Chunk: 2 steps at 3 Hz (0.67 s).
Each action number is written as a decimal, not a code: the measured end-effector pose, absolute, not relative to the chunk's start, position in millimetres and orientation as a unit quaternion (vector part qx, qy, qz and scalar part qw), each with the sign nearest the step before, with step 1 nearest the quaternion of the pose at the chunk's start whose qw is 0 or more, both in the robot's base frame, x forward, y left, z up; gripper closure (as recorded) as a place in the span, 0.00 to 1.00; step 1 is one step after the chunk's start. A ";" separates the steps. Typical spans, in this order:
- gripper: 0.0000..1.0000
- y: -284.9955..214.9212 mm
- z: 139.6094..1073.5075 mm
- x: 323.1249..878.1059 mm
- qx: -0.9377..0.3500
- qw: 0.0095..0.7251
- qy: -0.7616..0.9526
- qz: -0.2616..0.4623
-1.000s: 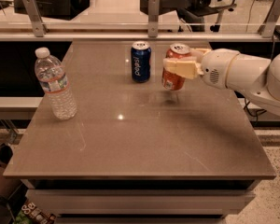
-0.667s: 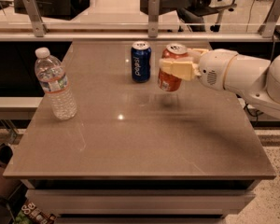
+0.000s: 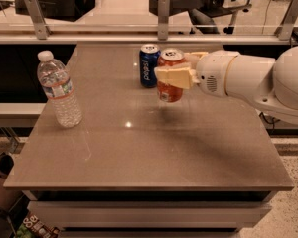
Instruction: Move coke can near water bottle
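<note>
Destination first: the water bottle (image 3: 59, 90) stands upright near the left edge of the table (image 3: 154, 152), well apart from the cans. Bare tabletop lies between the bottle and the blue Pepsi can (image 3: 149, 66), which stands toward the back. Just to the right of it, close beside and perhaps touching it, is the coke can (image 3: 168, 92). It is upright and, as far as can be judged, raised off the tabletop. The gripper (image 3: 176, 74) is clamped across the can's middle, and the white arm (image 3: 253, 78) reaches in from the right.

Step in hand, by my assessment: carrying the can leftward.
- Draw the can toward the table's front before traversing, so it does not knock the Pepsi can.
- Keep the can upright and low throughout.
- Stop short of the bottle. It looks light and tall, and a nudge could topple it.
- Set the base flat on the table before releasing.

Markings:
- Water bottle: white-and-colour label band (image 3: 53, 90), wording not legible.
- Blue can: "pepsi", running vertically.
- Coke can: no lettering readable, and the near finger covers its mid-section.
</note>
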<state>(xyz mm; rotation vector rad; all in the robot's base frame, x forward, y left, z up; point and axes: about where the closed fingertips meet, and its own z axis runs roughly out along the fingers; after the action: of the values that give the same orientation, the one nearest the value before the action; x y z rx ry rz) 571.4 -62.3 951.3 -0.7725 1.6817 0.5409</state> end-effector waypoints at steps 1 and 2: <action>1.00 -38.9 941.7 563.7 -0.348 0.563 0.713 0.231; 1.00 -15.8 931.4 556.7 -0.361 0.562 0.705 0.237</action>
<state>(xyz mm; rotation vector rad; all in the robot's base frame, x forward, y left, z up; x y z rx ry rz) 556.7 -15.8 931.4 -0.8501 1.6612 0.5582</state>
